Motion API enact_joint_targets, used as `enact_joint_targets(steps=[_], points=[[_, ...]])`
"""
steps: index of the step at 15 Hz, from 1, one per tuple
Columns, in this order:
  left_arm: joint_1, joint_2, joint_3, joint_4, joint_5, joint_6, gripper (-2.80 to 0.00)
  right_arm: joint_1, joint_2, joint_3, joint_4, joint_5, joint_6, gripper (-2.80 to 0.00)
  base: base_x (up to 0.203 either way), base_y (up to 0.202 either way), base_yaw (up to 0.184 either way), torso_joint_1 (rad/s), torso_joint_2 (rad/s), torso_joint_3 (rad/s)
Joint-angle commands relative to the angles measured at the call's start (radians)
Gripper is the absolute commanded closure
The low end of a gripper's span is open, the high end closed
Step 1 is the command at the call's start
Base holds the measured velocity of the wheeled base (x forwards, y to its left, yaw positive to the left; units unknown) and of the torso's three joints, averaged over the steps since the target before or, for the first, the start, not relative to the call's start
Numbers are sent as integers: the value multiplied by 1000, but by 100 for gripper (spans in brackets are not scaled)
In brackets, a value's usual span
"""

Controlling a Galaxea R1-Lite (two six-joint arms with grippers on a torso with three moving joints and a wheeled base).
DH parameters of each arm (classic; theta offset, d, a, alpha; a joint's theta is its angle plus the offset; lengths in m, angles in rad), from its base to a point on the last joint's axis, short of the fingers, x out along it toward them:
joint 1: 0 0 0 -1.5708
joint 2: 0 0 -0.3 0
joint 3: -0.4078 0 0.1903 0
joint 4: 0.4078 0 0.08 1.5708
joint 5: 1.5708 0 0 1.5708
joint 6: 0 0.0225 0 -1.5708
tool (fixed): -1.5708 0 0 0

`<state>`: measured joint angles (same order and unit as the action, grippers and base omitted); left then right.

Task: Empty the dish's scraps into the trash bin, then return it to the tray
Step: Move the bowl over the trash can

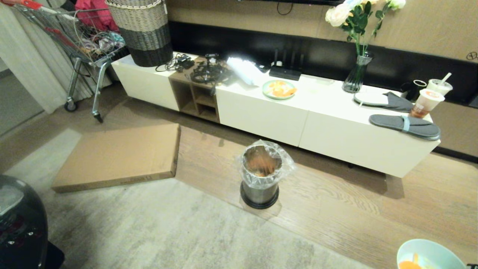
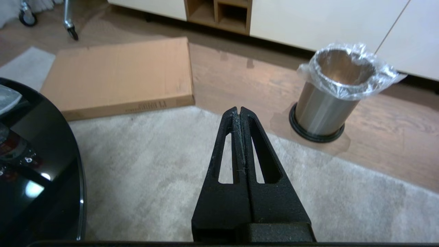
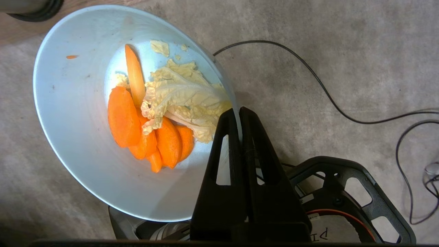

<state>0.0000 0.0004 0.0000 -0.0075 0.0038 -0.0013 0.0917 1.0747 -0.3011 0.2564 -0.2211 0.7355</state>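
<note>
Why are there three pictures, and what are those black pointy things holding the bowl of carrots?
They come from a robot with two arms. One camera sits on its head, one on each wrist. The head picture shows a shiny trash bin on the floor, and behind it a long white cabinet with a green plate. The black pointy things are its pinchers. The left gripper is shut and holds nothing. The right gripper pinches the rim of the dish. Inside lie the scraps: orange carrot slices and pale leafy bits. They have not yet been tipped out.
</note>
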Motion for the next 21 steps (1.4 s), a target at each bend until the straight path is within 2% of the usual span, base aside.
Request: enact_joint_targets(steps=[1,6,14,21], points=[[0,0,0,0,1,0,0,0,2,-3,1,-4,4,0,0,0,0,3,2,-198],[0,0,0,0,1,3,0,2,2,-27,-45,-14,-5,0,0,0,0,5,2,-196],[0,0,0,0,1,6,0,0,8,-17,-183,-24,-105,0,0,0,0,5,7,-196],[0,0,0,0,1,1,0,0,42,-20,-274,-21,-107,0,0,0,0,0,2,-195]])
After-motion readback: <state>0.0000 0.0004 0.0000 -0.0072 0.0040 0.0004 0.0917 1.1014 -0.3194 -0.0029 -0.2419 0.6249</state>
